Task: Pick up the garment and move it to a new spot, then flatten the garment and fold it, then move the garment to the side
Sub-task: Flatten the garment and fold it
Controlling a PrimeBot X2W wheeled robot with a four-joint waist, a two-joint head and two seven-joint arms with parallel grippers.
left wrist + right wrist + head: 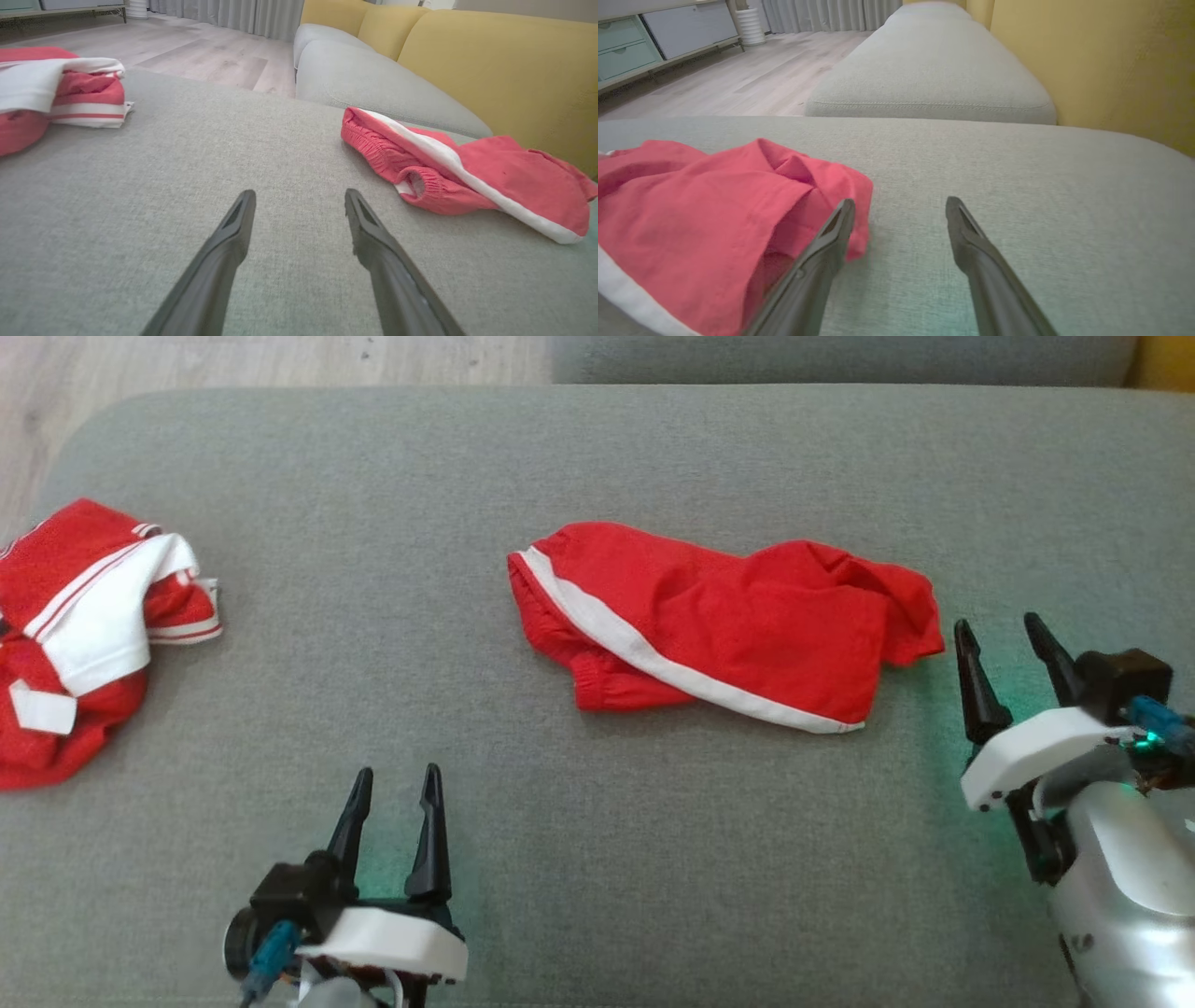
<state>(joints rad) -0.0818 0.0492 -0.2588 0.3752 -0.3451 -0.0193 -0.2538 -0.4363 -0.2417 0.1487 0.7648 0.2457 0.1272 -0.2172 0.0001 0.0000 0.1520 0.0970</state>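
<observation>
Saw right gripper [997, 622] spread wide, empty, just right of red shorts [719, 625]; left gripper [399, 770] spread too, near side of cushion [597, 457].

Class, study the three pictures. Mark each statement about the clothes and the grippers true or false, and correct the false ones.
1. The red shorts lie on the grey cushion. True.
2. The right gripper is shut on the shorts. False: its jaws stand open at the shorts' edge, with nothing between them.
3. A second red-and-white garment lies further to the robot's left. True.
4. The left gripper touches the shorts. False: it is open and apart from them, over bare cushion.
</observation>
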